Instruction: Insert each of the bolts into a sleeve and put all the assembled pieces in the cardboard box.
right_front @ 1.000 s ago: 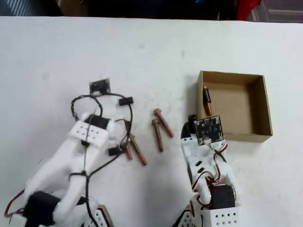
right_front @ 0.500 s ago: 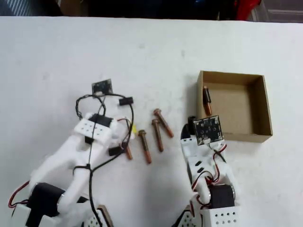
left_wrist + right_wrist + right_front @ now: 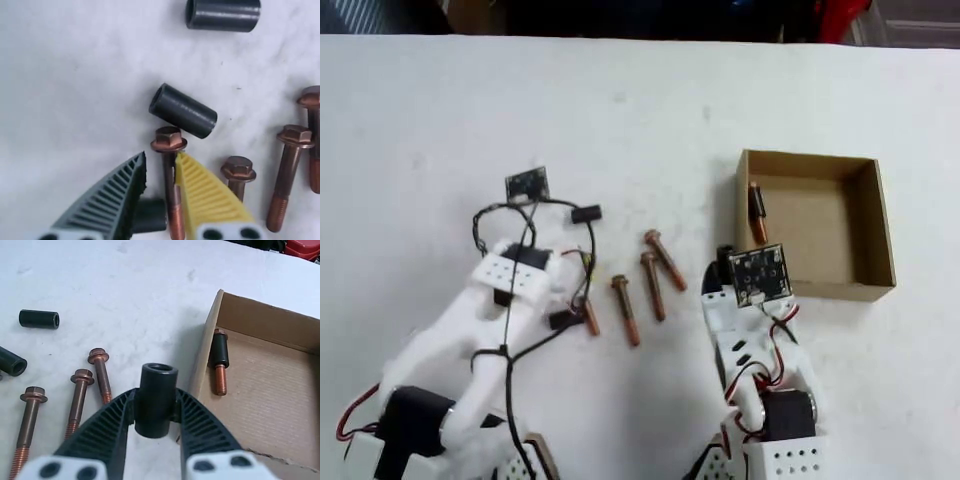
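Left claw (image 3: 161, 160), seen from its own wrist, straddles a copper bolt (image 3: 171, 195). The yellow finger (image 3: 205, 200) lies against the shank and the grey finger (image 3: 110, 200) stands a sliver off it, so we read the jaws as slightly apart, not yet biting. That bolt's long axis runs along the fingers, with the hex head out past the tips and the threaded end back toward the wrist. Its head touches a black sleeve (image 3: 183, 111) lying crosswise on the table (image 3: 75, 75). A second loose sleeve (image 3: 223, 14) lies farther off, and the spare bolts (image 3: 287, 170) lie beside the yellow finger.

From the right wrist, we see the right claw (image 3: 155, 410) clamped on a held sleeve (image 3: 157, 380). The sleeve's long axis stands upright across the fingertips and its open bore faces up. The cardboard box (image 3: 280, 325) stands just past it, with one assembled piece (image 3: 218, 360) lying against a wall inside.

From the high view, the left arm (image 3: 510, 285) lies over the bolt cluster, clearly the nearer arm to the straddled bolt. The right arm (image 3: 760, 330) sits just beside the box's near corner, with the spare bolts between the two arms.

We judge the coming move turns on this: the bore waits off to the left claw's right, while the bolt's threads point back into that claw. Once gripped, the bolt must be turned so that the threaded end leads into the sleeve.
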Controlling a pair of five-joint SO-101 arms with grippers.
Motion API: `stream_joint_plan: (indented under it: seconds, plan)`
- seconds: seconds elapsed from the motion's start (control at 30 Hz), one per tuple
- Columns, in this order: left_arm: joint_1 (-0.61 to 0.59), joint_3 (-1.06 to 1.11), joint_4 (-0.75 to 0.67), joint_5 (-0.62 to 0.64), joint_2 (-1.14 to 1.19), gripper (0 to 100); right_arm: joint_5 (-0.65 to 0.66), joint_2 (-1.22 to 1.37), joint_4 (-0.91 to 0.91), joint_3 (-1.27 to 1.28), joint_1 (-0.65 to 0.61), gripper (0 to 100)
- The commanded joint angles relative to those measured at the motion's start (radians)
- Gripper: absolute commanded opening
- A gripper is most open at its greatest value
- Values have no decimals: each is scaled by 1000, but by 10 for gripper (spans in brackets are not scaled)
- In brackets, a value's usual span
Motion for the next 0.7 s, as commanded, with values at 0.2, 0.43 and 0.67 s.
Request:
stream_joint_plan:
  seconds: [0.2, 0.43, 0.67]
  plan:
    - [-2, 14, -54, 9, 1, 122, -2, -13, -2, -11, 13, 17]
    - [36, 18, -52, 11, 1, 122, -2, -13, -2, -11, 13, 17]
    - [36, 20, -54, 11, 59, 121, -2, -13, -2, -11, 13, 17]
